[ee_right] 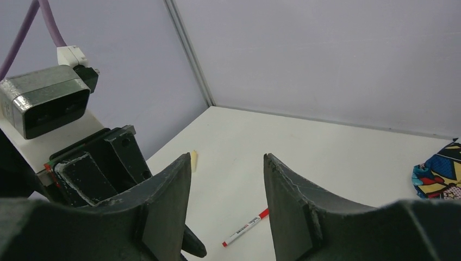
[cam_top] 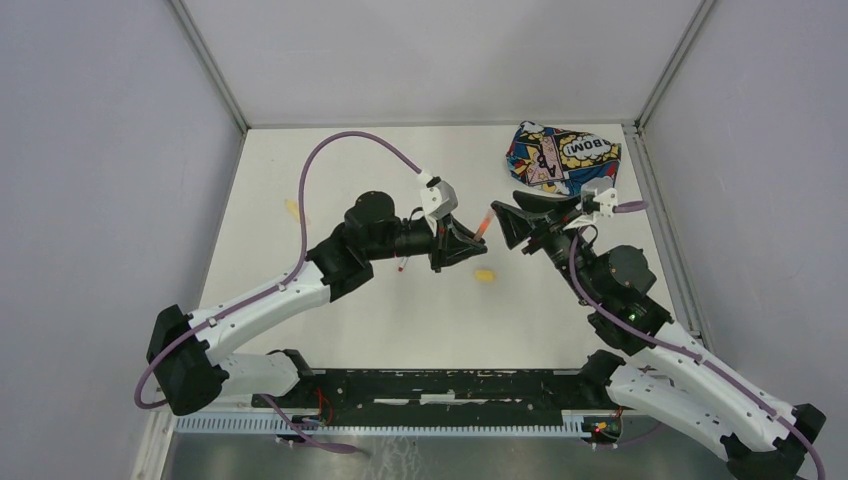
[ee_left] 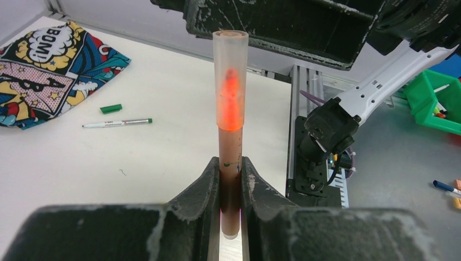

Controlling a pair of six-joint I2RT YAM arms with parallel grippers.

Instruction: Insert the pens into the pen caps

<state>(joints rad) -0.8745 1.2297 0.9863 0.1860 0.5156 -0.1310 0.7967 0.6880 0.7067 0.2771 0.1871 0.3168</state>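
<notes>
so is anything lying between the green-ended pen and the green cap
Nothing visible does. The green cap lies beside the green-ended pen on bare table, only a small gap between them; the fabric pouch sits off to the side.

White surface [cam_top: 450,320] mid-frame; pale grey walls [cam_top: 90,150] L, back & R; metal corner rails [cam_top: 210,65] upper L/R. Green bin [ee_left: 427,103] far R in left wrist view.

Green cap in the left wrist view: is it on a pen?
No, the green cap lies loose beside the whitish pen.
</notes>
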